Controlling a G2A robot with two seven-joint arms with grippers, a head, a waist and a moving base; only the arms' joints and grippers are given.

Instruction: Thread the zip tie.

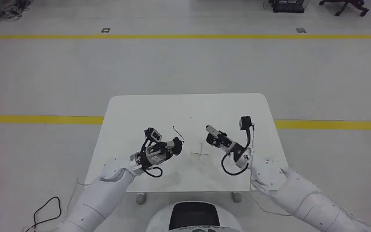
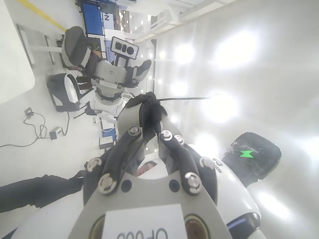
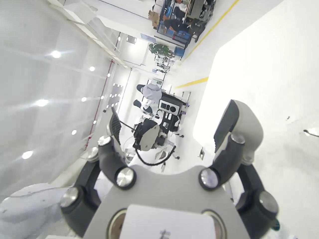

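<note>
My left gripper (image 2: 149,104) is shut on a thin black zip tie (image 2: 184,98), whose free end sticks out sideways from the fingertips. From above, the left gripper (image 1: 175,145) hangs over the middle of the white table (image 1: 185,110), and the zip tie (image 1: 176,131) curls up from it. My right gripper (image 1: 209,131) faces it a short way off, with a gap between the two. In its own wrist view the right gripper (image 3: 172,120) stands open and holds nothing. Beyond it I see the left gripper (image 3: 147,135) with the zip tie (image 3: 127,125) pointing out.
A faint cross-shaped mark (image 1: 200,153) lies on the table between the two grippers. Two small dark specks (image 3: 287,118) sit on the table surface (image 3: 261,63). Yellow floor lines (image 1: 185,36) run behind the table.
</note>
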